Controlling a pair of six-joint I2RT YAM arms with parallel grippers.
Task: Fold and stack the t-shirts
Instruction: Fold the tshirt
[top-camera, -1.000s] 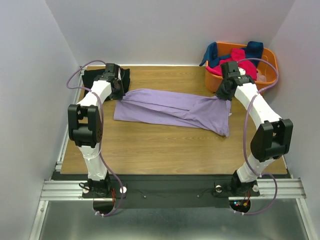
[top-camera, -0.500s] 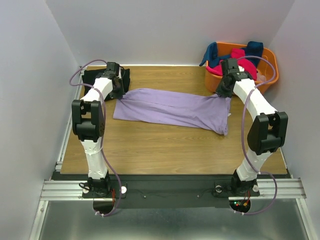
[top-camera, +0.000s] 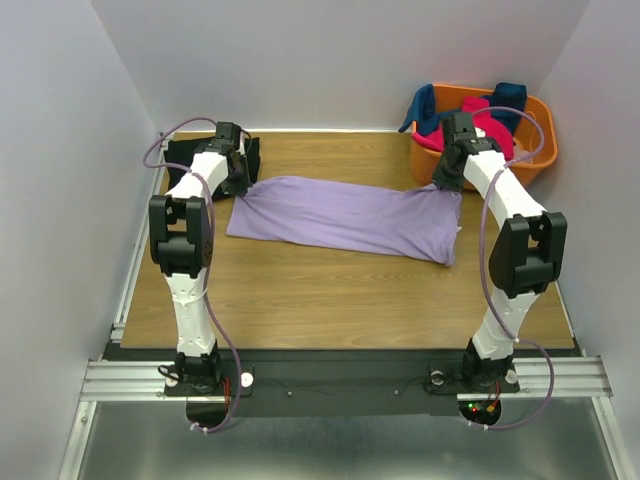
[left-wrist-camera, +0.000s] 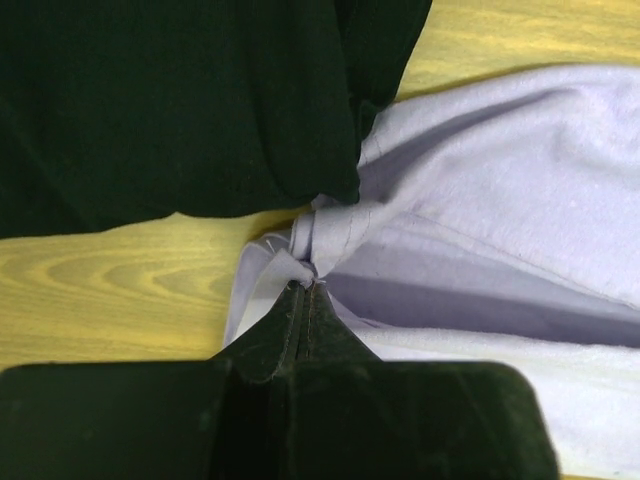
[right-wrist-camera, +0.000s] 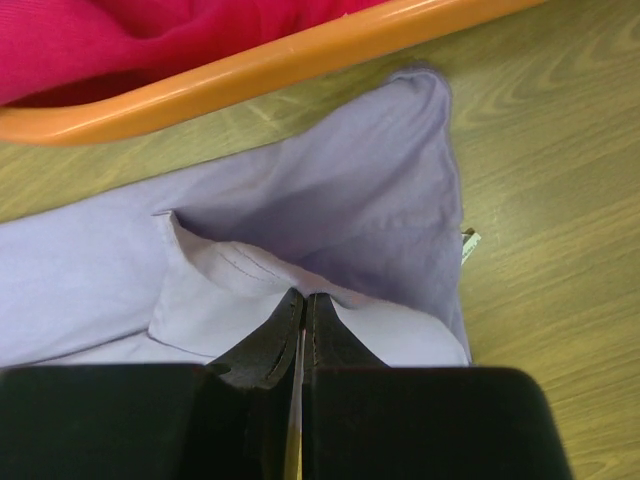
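Note:
A lavender-purple t-shirt (top-camera: 345, 217) lies folded lengthwise across the back half of the table. My left gripper (top-camera: 238, 185) is shut on a bunched corner (left-wrist-camera: 325, 240) at the shirt's left end, right beside a black t-shirt (top-camera: 178, 152) at the back left. My right gripper (top-camera: 444, 184) is shut on a fold of the lavender shirt (right-wrist-camera: 330, 215) at its right end, next to the orange basket (top-camera: 428, 160). Hot-pink (top-camera: 488, 117) and dark blue (top-camera: 425, 103) shirts sit in the basket.
The orange basket rim (right-wrist-camera: 250, 65) runs just beyond my right fingers. White walls close in the table on three sides. Bare wood (top-camera: 340, 295) stretches in front of the lavender shirt.
Both grippers have moved only slightly, and the lavender shirt lies much as it did before.

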